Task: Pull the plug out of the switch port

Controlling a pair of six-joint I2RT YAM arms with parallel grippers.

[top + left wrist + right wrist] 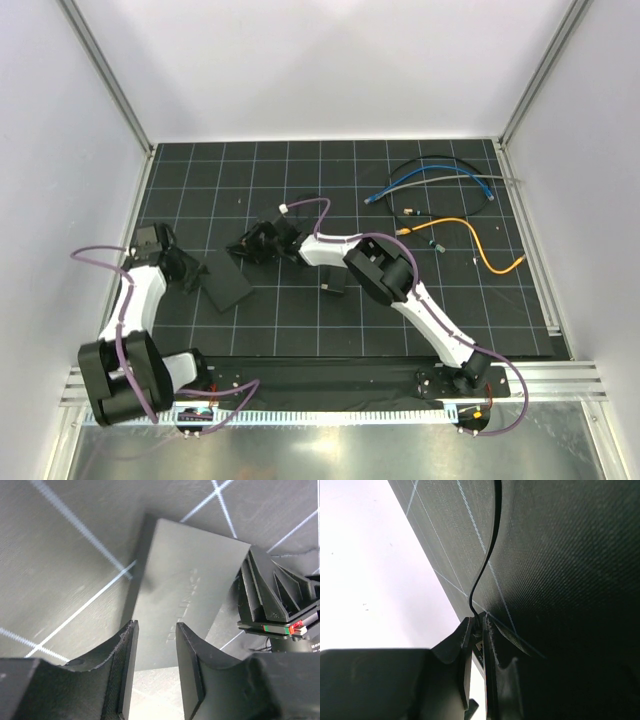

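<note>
Pinching the plug [478, 642] on its black cable [481, 575], the right gripper [250, 242] is hovering just off the far-right side of the switch [228, 286]. The left gripper [156, 626], jaws narrowly parted, is hanging over the switch's left end. Whether the plug is seated cannot be told.

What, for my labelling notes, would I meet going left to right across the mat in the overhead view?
Left claw → switch → small black block → orange cable. The right claw, shut on the plug, overlaps the switch, so it is left out.
</note>
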